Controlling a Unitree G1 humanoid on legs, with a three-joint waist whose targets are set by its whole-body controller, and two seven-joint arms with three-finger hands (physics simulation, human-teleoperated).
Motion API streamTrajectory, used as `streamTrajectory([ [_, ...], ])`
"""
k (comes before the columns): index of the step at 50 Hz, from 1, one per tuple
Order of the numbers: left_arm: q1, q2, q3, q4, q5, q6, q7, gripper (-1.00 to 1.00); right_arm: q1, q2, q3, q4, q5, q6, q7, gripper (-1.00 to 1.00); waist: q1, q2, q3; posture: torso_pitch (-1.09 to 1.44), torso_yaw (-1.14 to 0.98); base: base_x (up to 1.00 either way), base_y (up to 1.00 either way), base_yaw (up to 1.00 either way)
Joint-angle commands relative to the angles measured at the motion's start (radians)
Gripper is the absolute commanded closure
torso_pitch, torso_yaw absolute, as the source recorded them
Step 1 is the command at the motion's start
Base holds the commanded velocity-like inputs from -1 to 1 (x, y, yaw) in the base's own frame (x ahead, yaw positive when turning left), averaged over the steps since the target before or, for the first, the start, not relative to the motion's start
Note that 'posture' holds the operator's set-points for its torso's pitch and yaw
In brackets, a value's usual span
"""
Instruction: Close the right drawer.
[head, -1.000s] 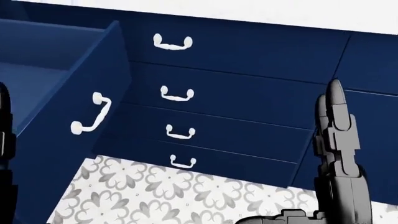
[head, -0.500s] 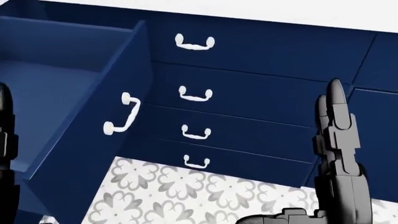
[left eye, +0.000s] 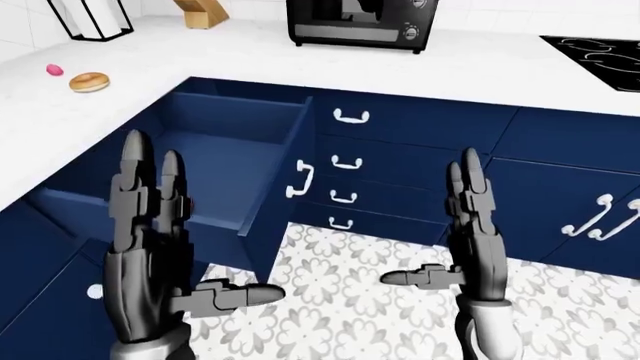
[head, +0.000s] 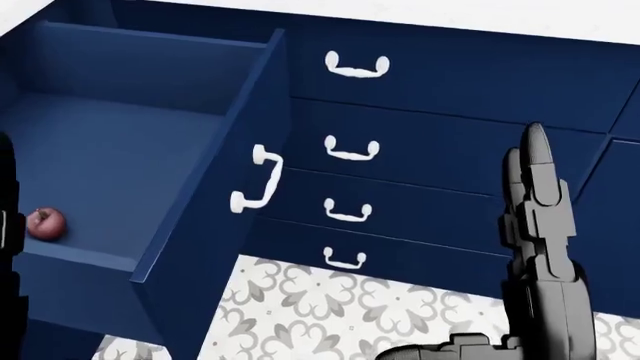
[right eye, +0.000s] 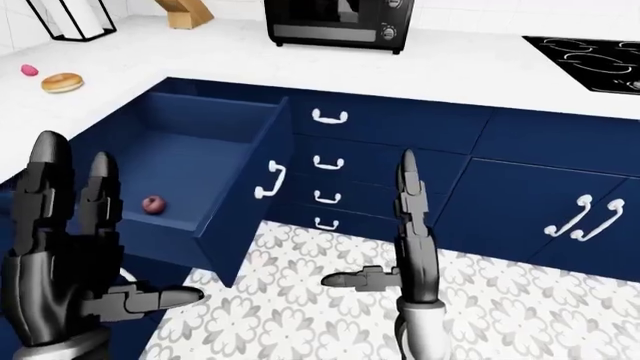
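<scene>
- Plainly, one drawer (right eye: 215, 161) stands pulled far out from the navy cabinets, at about 9 o'clock in the right-eye view; its white handle (head: 256, 180) shows on the front panel.
- Inside that drawer lies one small red apple (right eye: 152, 204), near the inner corner at 8 o'clock; nothing else shows in it.
- Just beside it, toward 3 o'clock, a stack of four shut drawers (head: 440, 142) carries four white handles, one on each.
- Further toward 3 o'clock, two cabinet doors bear a pair of white handles (right eye: 577, 215).
- On the white worktop (left eye: 480, 67) toward 12 o'clock: one black toaster oven (left eye: 360, 22), one doughnut (left eye: 88, 81), one small pink thing (left eye: 54, 70) and one wooden knife block (left eye: 205, 11).
- Two hands are raised, touching nothing: left hand (left eye: 150, 247) and right hand (left eye: 470, 240), each with fingers straight and upright and the thumb out sideways.
- Both hands are well apart from the open drawer's front.
</scene>
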Motion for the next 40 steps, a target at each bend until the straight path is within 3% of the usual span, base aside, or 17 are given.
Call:
streamTrajectory([
  [1,-0.010,0.006,0.008,-0.040,-0.001,-0.022,0.002,-1.00,-0.012,0.003,0.006,-0.041,0.002,-0.022,-0.004,-1.00,0.006,-0.015,-0.014,0.00,0.00,0.00,0.27,0.00],
  [4,-0.010,0.006,0.006,-0.037,0.001,-0.024,0.001,-1.00,-0.014,0.003,0.006,-0.040,0.001,-0.021,-0.004,-1.00,0.005,-0.007,-0.025,0.00,0.00,0.00,0.27,0.00],
  [7,-0.010,0.006,0.005,-0.037,0.001,-0.024,0.002,-1.00,-0.022,0.002,0.004,-0.033,0.001,-0.018,-0.006,-1.00,0.005,0.025,-0.010,0.00,0.00,0.00,0.27,0.00],
  [9,-0.010,0.007,0.004,-0.037,0.003,-0.024,0.002,-1.00,-0.025,0.002,0.006,-0.026,-0.001,-0.019,-0.007,-1.00,0.003,0.059,-0.008,0.00,0.00,0.00,0.26,0.00],
  [11,-0.010,0.007,0.001,-0.031,0.007,-0.028,0.002,-1.00,-0.033,0.001,0.006,-0.011,-0.008,-0.026,-0.011,-1.00,0.004,0.126,-0.026,0.00,0.00,0.00,0.27,0.00],
  [12,-0.011,0.007,0.003,-0.032,0.005,-0.026,0.002,-1.00,-0.034,0.001,0.006,-0.009,-0.009,-0.025,-0.013,-1.00,0.002,0.132,-0.040,0.00,0.00,0.00,0.27,0.00],
  [14,-0.011,0.007,0.003,-0.031,0.004,-0.027,0.002,-1.00,-0.034,0.001,0.007,-0.003,-0.009,-0.029,-0.014,-1.00,0.013,0.106,-0.009,0.00,0.00,0.00,0.27,0.00],
  [23,-0.012,0.008,0.004,-0.037,0.004,-0.021,0.003,-1.00,-0.023,0.003,0.012,-0.004,-0.012,-0.036,-0.018,-1.00,0.012,0.018,-0.009,0.00,0.00,0.00,0.26,0.00],
  [26,-0.012,0.008,0.003,-0.042,0.004,-0.015,0.003,-1.00,-0.023,0.002,0.011,-0.004,-0.011,-0.036,-0.018,-1.00,0.009,-0.034,-0.016,0.00,0.00,0.00,0.27,0.00],
  [27,-0.012,0.008,0.004,-0.044,0.005,-0.014,0.004,-1.00,-0.027,0.001,0.010,-0.002,-0.012,-0.034,-0.018,-1.00,-0.004,0.004,-0.011,0.00,0.00,0.00,0.27,0.00],
  [28,-0.012,0.008,0.003,-0.045,0.005,-0.013,0.003,-1.00,-0.028,0.001,0.010,-0.002,-0.012,-0.034,-0.018,-1.00,0.006,-0.014,-0.013,0.00,0.00,0.00,0.27,0.00],
  [30,-0.013,0.008,0.004,-0.045,0.004,-0.011,0.003,-1.00,-0.024,0.001,0.011,-0.005,-0.011,-0.036,-0.018,-1.00,0.003,-0.012,-0.023,0.00,0.00,0.00,0.27,0.00],
  [34,-0.012,0.007,0.005,-0.039,0.004,-0.018,0.002,-1.00,-0.003,0.005,0.019,-0.034,-0.022,-0.041,-0.017,-1.00,0.006,0.026,-0.009,0.00,0.00,0.00,0.26,0.00],
  [37,-0.013,0.007,0.006,-0.034,0.003,-0.021,0.001,-1.00,0.019,0.006,0.029,-0.074,-0.022,-0.042,-0.010,-1.00,0.002,0.090,-0.011,0.00,0.00,0.00,0.24,0.00],
  [38,-0.013,0.007,0.006,-0.035,0.004,-0.021,0.002,-1.00,0.023,0.008,0.030,-0.086,-0.027,-0.036,-0.011,-1.00,0.005,0.135,-0.026,0.00,0.00,0.00,0.25,0.00],
  [39,-0.014,0.007,0.006,-0.036,0.004,-0.020,0.002,-1.00,0.030,0.008,0.032,-0.098,-0.025,-0.037,-0.009,-1.00,0.010,0.125,-0.031,0.00,0.00,0.00,0.24,0.00],
  [40,-0.015,0.008,0.006,-0.039,0.003,-0.014,0.003,-1.00,0.035,0.009,0.033,-0.106,-0.032,-0.040,-0.012,-1.00,0.016,0.109,-0.013,0.00,0.00,0.00,0.25,0.00],
])
